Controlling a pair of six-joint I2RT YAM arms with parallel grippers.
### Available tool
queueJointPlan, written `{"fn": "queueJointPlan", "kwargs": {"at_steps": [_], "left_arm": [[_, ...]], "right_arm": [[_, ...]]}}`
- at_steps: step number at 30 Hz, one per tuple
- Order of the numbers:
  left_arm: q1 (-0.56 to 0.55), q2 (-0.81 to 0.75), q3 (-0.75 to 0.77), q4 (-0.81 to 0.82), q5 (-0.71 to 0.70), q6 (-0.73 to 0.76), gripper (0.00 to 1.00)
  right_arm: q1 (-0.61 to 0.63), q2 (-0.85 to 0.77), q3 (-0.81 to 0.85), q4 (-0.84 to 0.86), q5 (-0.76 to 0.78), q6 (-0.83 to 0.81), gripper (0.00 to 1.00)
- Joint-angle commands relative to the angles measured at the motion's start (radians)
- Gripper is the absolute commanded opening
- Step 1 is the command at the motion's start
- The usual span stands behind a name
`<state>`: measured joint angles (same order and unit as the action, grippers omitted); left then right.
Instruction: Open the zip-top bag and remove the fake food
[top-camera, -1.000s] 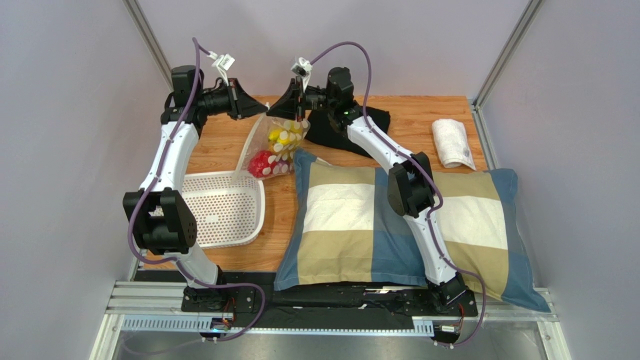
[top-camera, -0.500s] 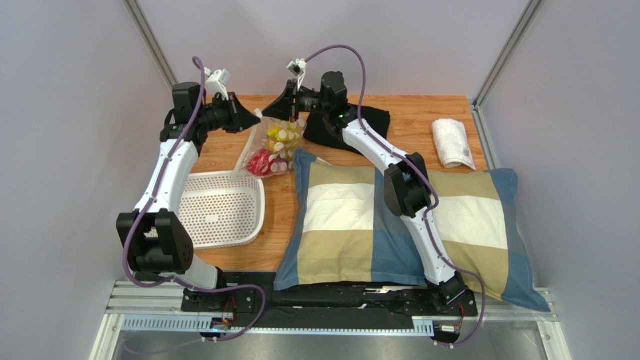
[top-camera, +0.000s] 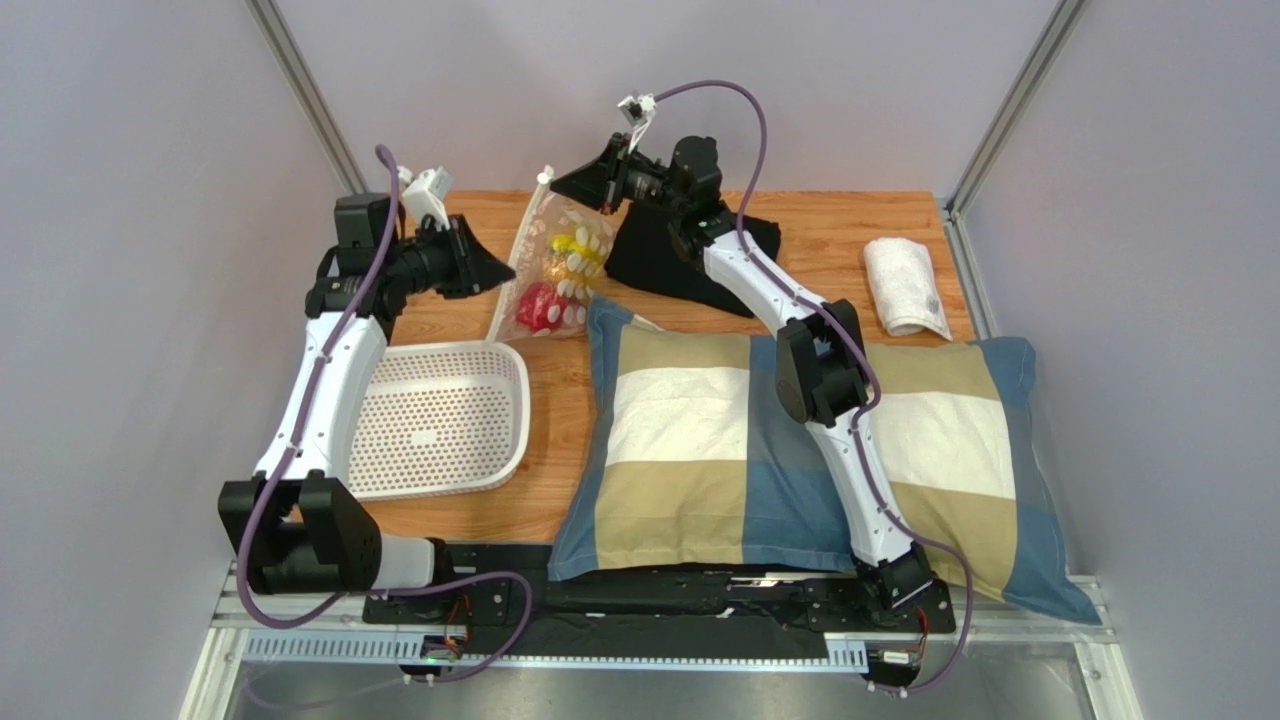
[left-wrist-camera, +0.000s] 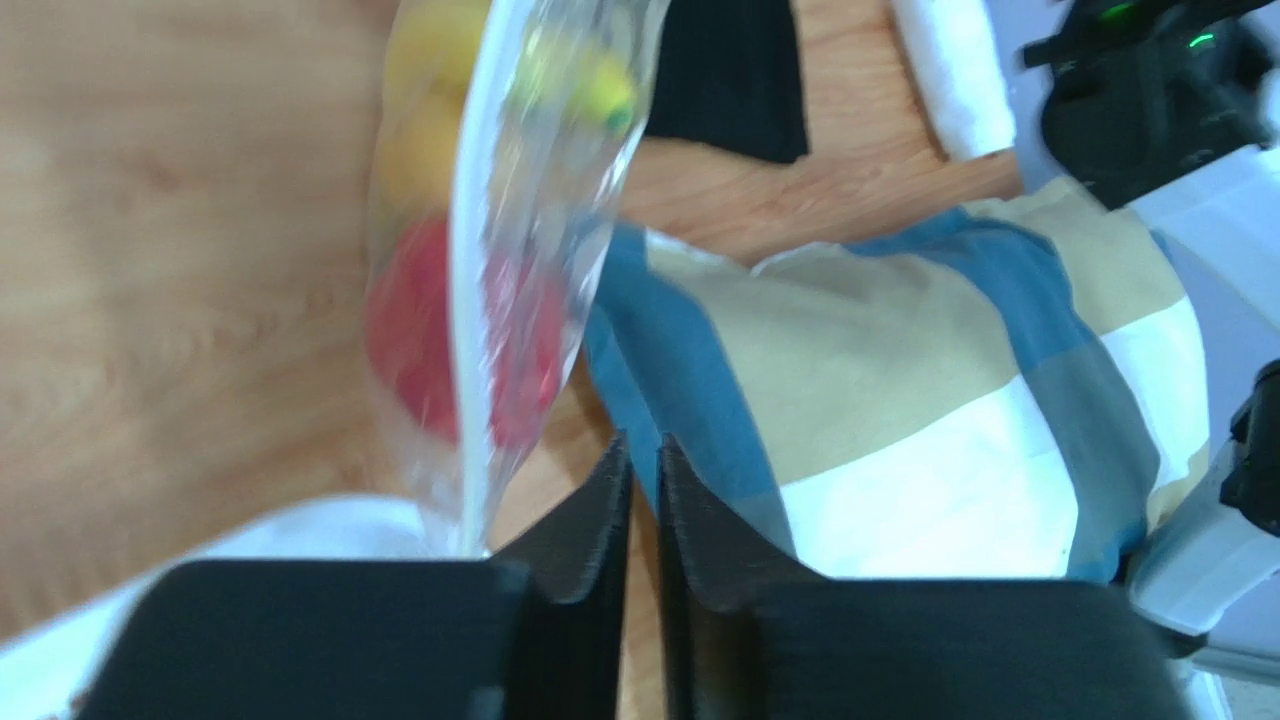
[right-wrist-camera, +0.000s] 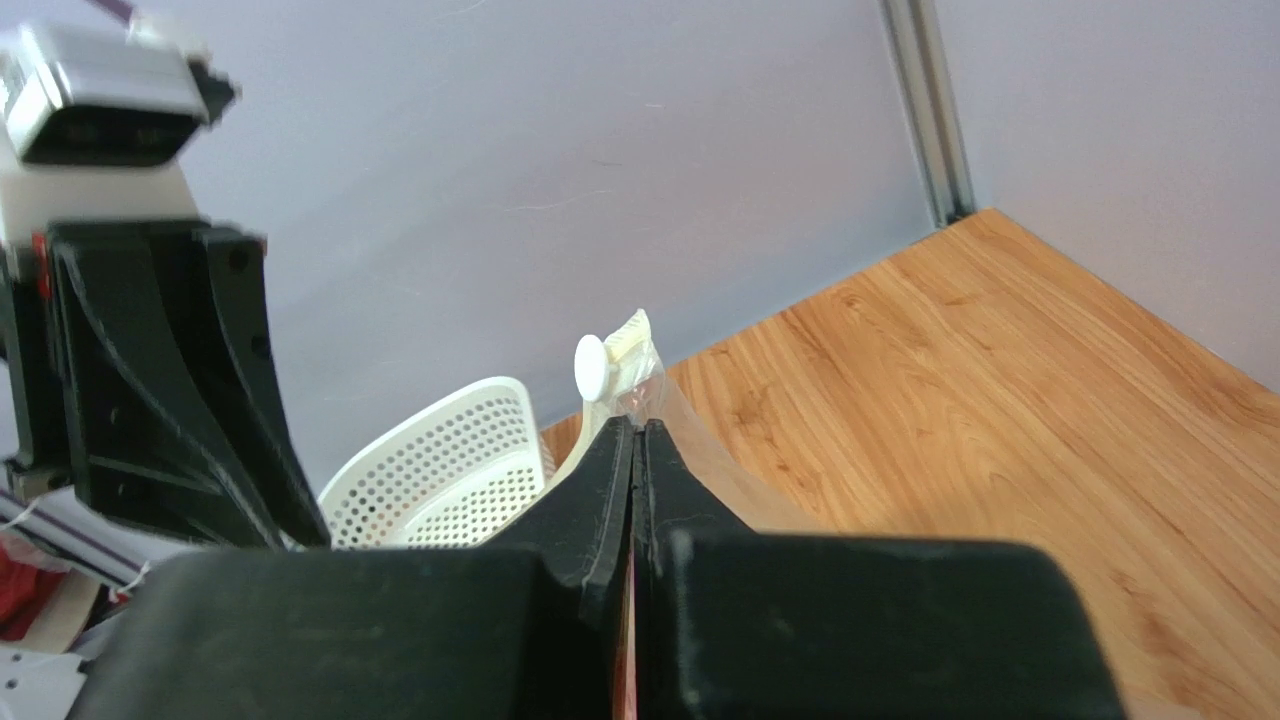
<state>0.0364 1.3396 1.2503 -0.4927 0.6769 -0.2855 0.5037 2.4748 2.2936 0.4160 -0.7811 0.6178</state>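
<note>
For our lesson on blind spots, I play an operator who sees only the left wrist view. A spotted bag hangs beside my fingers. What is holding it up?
Observer: The right fingers are shut on the top edge of the zip-top bag, which hangs from them.
Operator: Where could the fake food go once it is out?
Observer: A white perforated tray lies on the table, left of the bag and nearer the near edge.
Operator: Is my arm touching the bag?
Observer: From above, the left fingers point at its left side, close by. I cannot tell whether they touch.
</note>
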Motion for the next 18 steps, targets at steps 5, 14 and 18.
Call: {"fn": "queueJointPlan", "kwargs": {"at_steps": [5, 14, 18], "left_arm": [[0.014, 0.256, 0.341, 0.183, 0.234, -0.145, 0.61], [0.036, 0.391, 0.408, 0.255, 0.253, -0.185, 0.51], [0.036, 0.402, 0.396, 0.304, 0.301, -0.207, 0.54]], "right_arm": [[0.022, -0.059, -0.052, 0.162, -0.107, 0.025, 0.00], [0.021, -0.050, -0.040, 0.204, -0.155, 0.063, 0.00], [0.021, -0.050, -0.045, 0.214, -0.168, 0.074, 0.00]]}}
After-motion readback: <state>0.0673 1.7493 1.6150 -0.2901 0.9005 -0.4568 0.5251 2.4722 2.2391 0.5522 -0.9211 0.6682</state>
